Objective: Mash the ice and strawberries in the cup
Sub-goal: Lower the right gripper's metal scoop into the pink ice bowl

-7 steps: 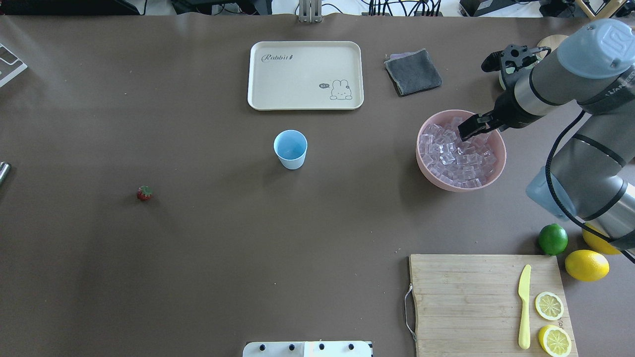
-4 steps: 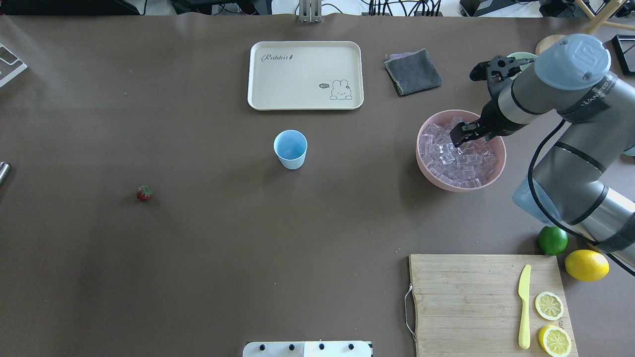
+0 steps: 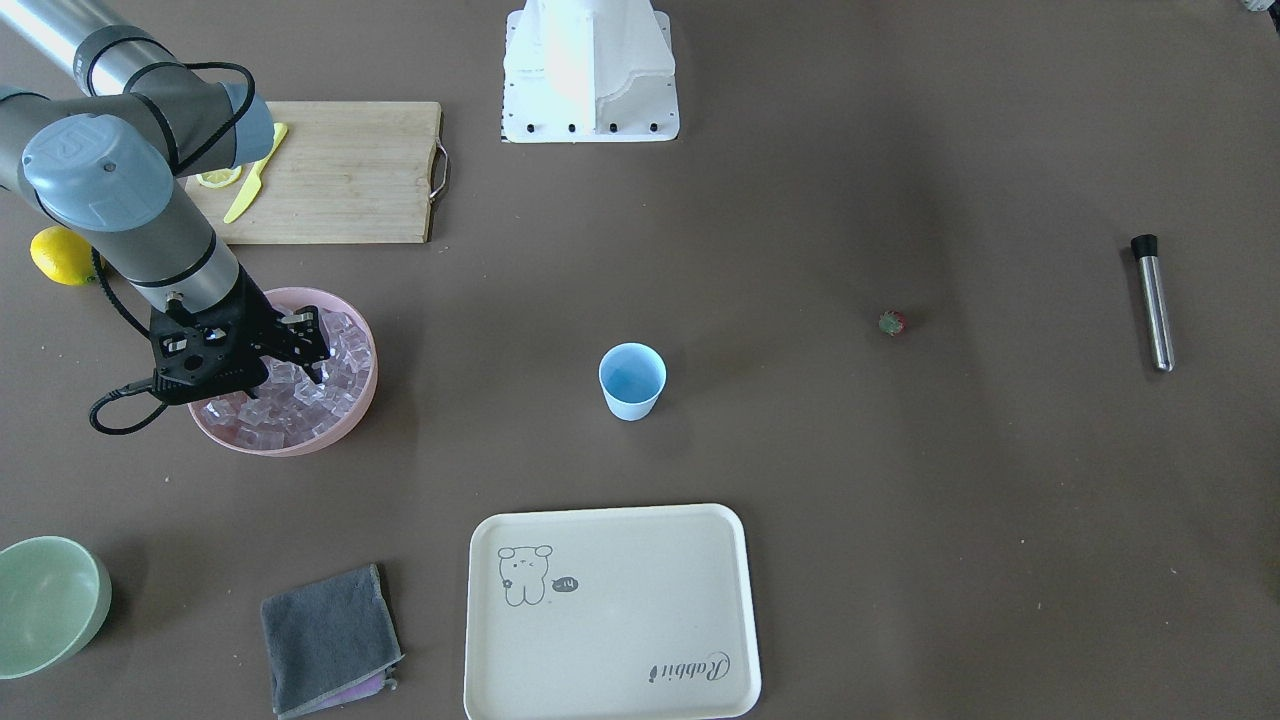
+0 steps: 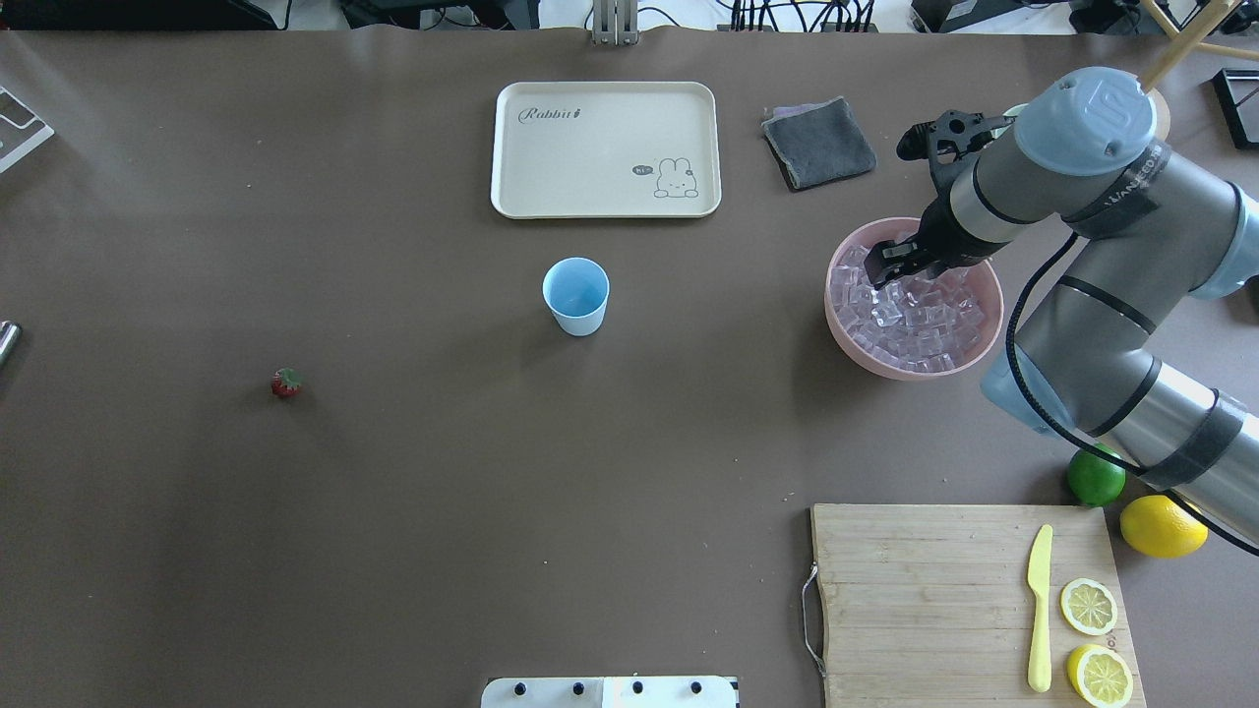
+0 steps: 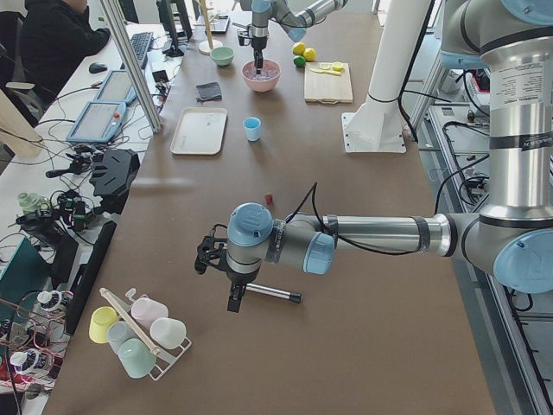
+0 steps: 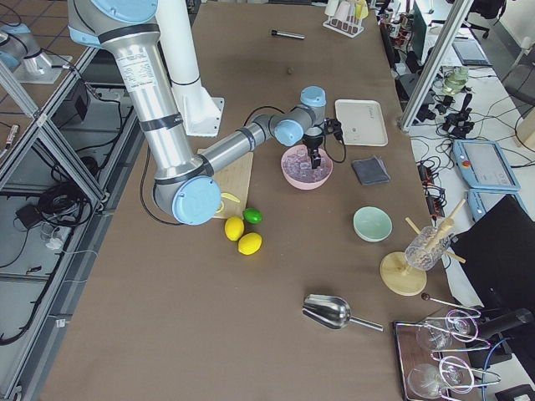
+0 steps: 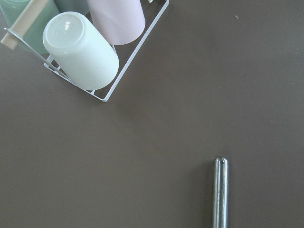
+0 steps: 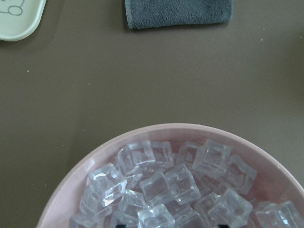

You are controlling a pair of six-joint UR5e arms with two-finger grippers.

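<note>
While your right gripper [image 4: 888, 264] hangs with its fingers spread and its tips still above the ice [image 4: 920, 324] in the pink bowl [image 4: 911, 373], no cube looks pinched, so count the task as barely begun. The cup [image 4: 575, 295] stands empty mid-table, well apart from the bowl, and the strawberry [image 4: 286, 383] lies on the table toward your robot's left (untouched, green cap on). Your left gripper [image 5: 235, 300] hovers over the steel rod [image 5: 272, 295], spread or closed I cannot tell; loading the cup and all the mashing are left.

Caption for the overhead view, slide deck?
Right pincer at the ice in the pink bowl; light blue cup and strawberry stand apart on the table.
</note>
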